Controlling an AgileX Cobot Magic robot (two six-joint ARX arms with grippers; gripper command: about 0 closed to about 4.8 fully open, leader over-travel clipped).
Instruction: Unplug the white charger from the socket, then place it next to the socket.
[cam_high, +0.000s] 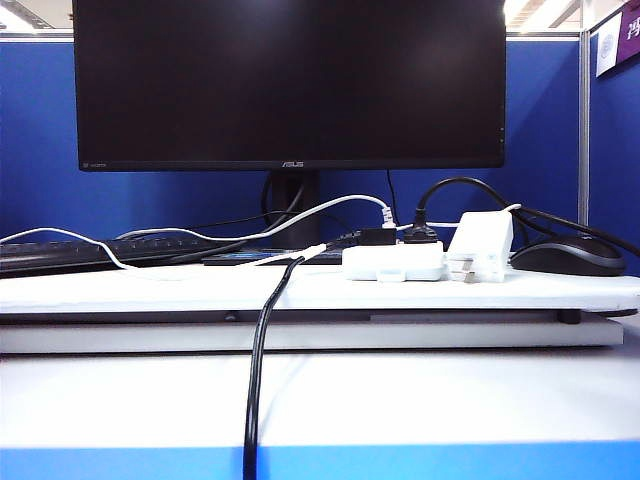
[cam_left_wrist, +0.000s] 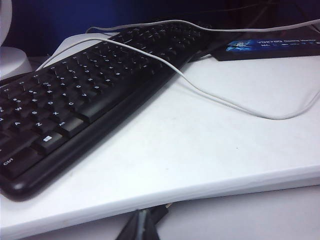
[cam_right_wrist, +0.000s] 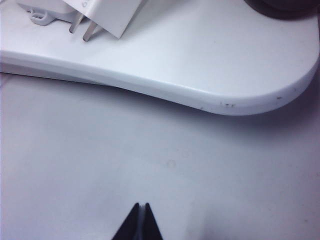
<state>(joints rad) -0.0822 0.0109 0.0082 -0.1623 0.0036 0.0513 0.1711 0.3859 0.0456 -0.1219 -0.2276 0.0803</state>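
- I see the white charger (cam_high: 481, 240) unplugged, prongs bare, leaning just beside the socket (cam_high: 394, 262) near the bench's right edge.
- My right hand (cam_right_wrist: 140, 222) is nearer, closed and empty, low before that edge.
- My left hand (cam_left_wrist: 141, 226) looks closed, by the keyboard (cam_left_wrist: 85, 95).

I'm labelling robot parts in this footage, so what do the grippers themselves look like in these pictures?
Little of them shows. The left gripper appears only as dark, thin pointed fingertips at the edge of the left wrist view, slightly blurred. The right gripper shows two black, tapered, wedge-shaped fingertips in the right wrist view. No cables, markings or arm links are visible, and the exterior view shows neither arm.
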